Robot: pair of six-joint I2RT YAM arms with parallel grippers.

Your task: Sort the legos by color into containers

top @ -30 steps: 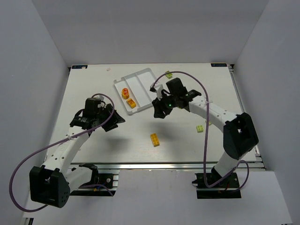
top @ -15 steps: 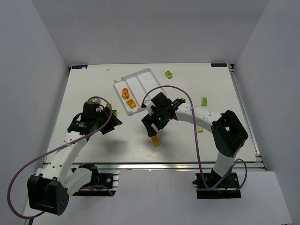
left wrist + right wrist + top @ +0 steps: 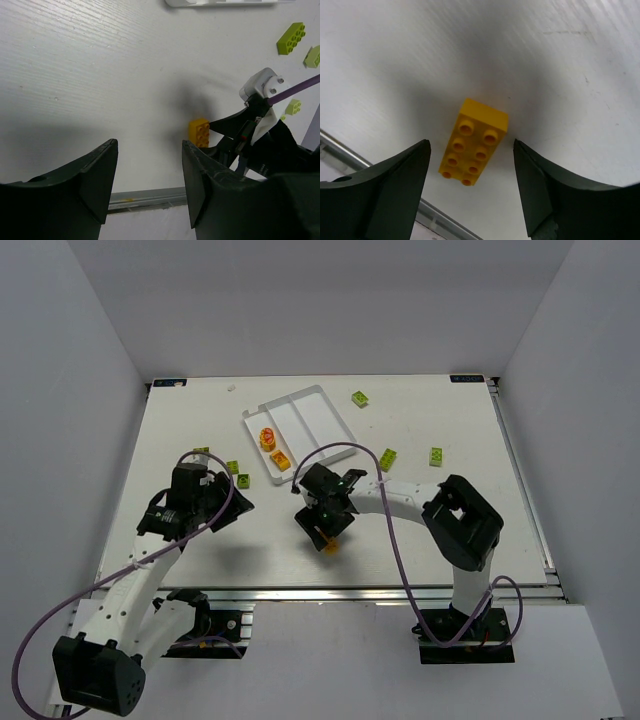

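Observation:
An orange-yellow lego [image 3: 474, 148] lies flat on the table, studs up, between the spread fingers of my right gripper [image 3: 470, 143], which is open and not touching it. From above, that gripper [image 3: 322, 528] hangs over the brick [image 3: 331, 544] near the table's front. My left gripper [image 3: 232, 502] hovers open to the left with nothing in it [image 3: 149, 145]; it sees the same brick [image 3: 199, 132] ahead. The white tray [image 3: 310, 412] holds two orange-yellow legos [image 3: 267, 437] [image 3: 281, 460] in its left compartment. Lime green legos [image 3: 388, 458] [image 3: 436, 455] [image 3: 360, 398] lie scattered.
Three more green bricks [image 3: 232, 467] [image 3: 243, 480] [image 3: 201, 451] lie just beyond my left gripper. The table's metal front rail [image 3: 350, 592] runs close in front of the yellow brick. White walls enclose the table on three sides.
My right arm swung from beside the tray toward the near edge and came down over the yellow brick, with its jaws spread wider. The left arm drifted slightly nearer.

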